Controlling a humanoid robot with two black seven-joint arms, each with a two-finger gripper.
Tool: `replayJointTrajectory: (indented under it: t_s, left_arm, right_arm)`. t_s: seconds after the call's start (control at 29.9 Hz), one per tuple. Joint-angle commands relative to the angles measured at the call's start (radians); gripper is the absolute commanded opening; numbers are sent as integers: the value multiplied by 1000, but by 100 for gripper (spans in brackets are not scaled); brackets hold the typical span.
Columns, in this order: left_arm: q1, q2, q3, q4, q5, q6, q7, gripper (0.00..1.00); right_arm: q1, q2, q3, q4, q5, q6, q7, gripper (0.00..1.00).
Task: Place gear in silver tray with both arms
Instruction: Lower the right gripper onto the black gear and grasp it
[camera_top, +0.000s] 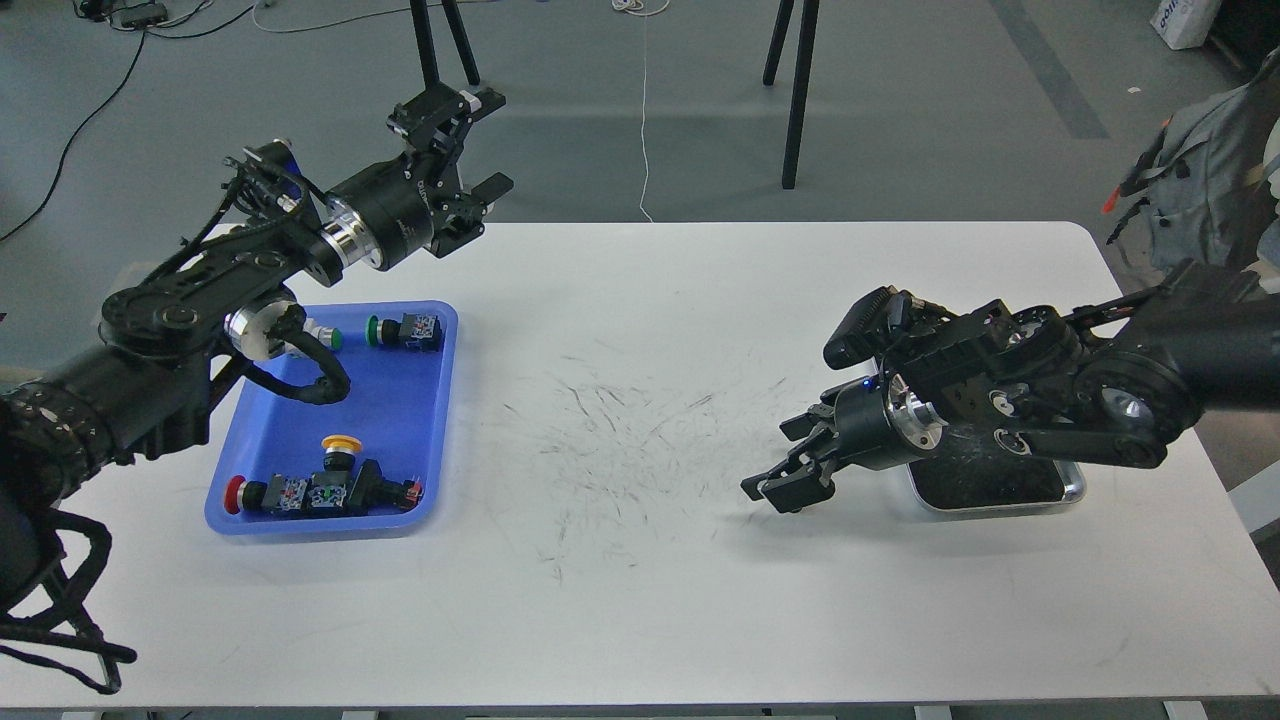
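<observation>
Gear cannot be seen; the right claw (785, 485) hangs low over the white table (640, 600), fingers apart, left of the silver tray (1070, 492). Far left, the left claw (455, 150) is apart too.

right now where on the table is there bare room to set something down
The widest bare stretch runs along the near edge of the white table, and across the middle between the blue tray and the right claw. The far edge is also bare. It is crowded at the silver tray, under the right arm.
</observation>
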Motion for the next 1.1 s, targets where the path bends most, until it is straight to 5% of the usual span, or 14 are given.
replayJointTrajectory:
  t_s: [0.0,0.5,1.07]
  left_arm:
    - [2,2,-1,0,-2,0,0,100]
    - [9,3,-9,0,-6,-3,0,100]
    - [15,2,-11,8,-15,-15,0,100]
  right_arm:
    - [20,19,-37,-3,-60,7,7,94]
    - [16,129,-120,-81,-105,13,7,90]
    - [14,171,-148,-93,-143,27,7,68]
